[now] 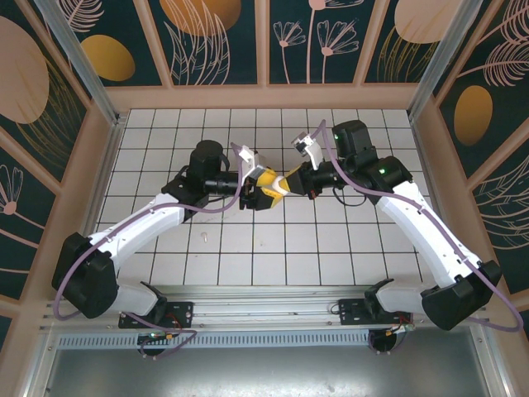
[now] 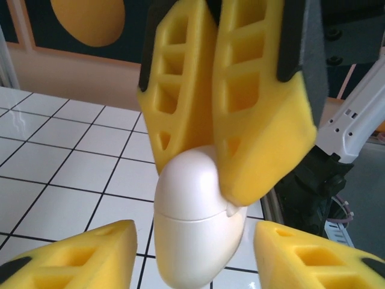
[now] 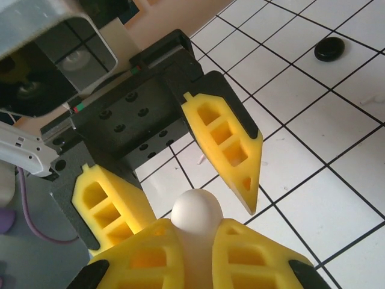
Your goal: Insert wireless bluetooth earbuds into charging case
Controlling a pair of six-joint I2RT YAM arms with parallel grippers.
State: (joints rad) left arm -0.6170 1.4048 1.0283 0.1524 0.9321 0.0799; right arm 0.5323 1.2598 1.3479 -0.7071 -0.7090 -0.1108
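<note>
A closed white charging case (image 2: pixel 198 235) hangs above the tiles, and my right gripper (image 3: pixel 201 256) is shut on its upper part. The case's rounded end (image 3: pixel 195 211) pokes out past the yellow fingers. My left gripper (image 2: pixel 192 259) is open, with one finger on each side of the case and a gap to both. In the top view the two grippers meet tip to tip at mid-table, left (image 1: pixel 271 188) and right (image 1: pixel 291 182), and the case shows white between them. A tiny white piece (image 1: pixel 201 240) on a tile by the left arm may be an earbud; it is too small to tell.
A round black puck (image 3: pixel 329 48) lies on the white tiled floor (image 1: pixel 331 240). A small white speck (image 3: pixel 378 96) sits on a tile at that view's right edge. Wooden walls with dark leaf panels enclose the tiles on three sides.
</note>
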